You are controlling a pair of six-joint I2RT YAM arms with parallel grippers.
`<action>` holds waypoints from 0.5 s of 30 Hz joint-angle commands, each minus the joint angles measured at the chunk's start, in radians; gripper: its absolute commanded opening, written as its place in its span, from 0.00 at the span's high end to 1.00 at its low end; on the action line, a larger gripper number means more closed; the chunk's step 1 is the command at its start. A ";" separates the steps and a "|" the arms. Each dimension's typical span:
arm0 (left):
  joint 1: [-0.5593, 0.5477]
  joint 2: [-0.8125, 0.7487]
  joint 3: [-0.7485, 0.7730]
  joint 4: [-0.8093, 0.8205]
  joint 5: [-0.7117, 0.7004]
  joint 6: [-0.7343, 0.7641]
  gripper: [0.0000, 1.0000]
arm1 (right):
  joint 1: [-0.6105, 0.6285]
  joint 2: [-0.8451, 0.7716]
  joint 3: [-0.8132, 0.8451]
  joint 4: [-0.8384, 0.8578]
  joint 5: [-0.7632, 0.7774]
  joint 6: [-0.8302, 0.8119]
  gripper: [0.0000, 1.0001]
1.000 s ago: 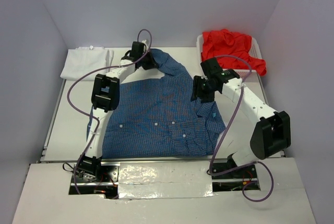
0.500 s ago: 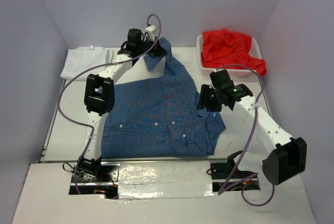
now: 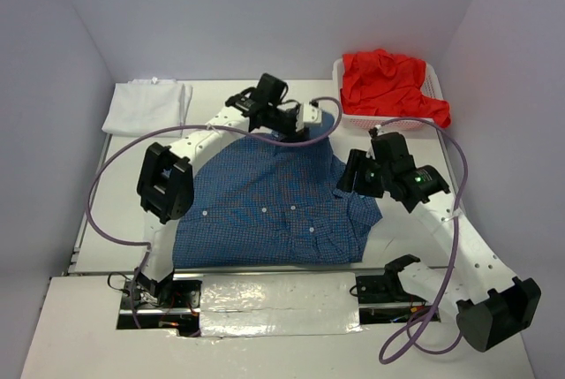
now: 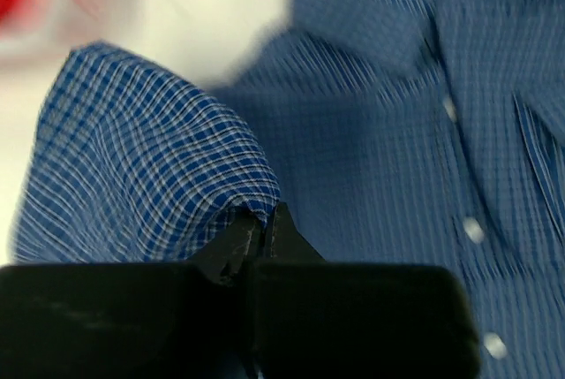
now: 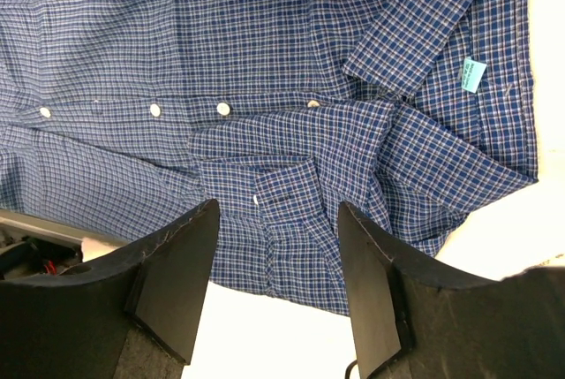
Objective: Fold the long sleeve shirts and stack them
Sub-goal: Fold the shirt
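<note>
- Bench (image 3: 115,193): blue checked shirt (image 3: 265,207) spread mid-surface, buttons up; fold barely begun.
- Red shirt (image 3: 393,83) — heaped in basket (image 3: 338,87), unfolded; white shirt (image 3: 146,107) folded, far left.
- Left tool (image 4: 262,224): clamped on blue cloth, far edge.
- Right tool (image 5: 278,211) — jaws apart over collar, empty.

The right gripper (image 5: 278,238) hangs wide apart above the blue checked shirt (image 5: 221,34) — white buttons (image 5: 223,109), teal tag (image 5: 474,73).

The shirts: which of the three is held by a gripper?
The blue checked shirt: the left gripper is shut on its cloth. The white shirt lies far left; the red shirt sits in the basket.
</note>
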 commanded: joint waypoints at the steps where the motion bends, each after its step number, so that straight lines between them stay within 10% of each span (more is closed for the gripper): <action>1: 0.002 -0.065 -0.085 -0.152 -0.049 0.115 0.93 | -0.005 -0.026 -0.027 0.021 0.002 -0.003 0.36; 8: -0.144 -0.151 -0.260 -0.308 -0.168 0.295 0.15 | -0.017 -0.017 -0.039 0.030 0.014 0.010 0.33; 15: -0.113 -0.239 -0.159 -0.301 -0.070 0.149 0.06 | -0.025 -0.006 -0.036 0.023 0.025 0.001 0.33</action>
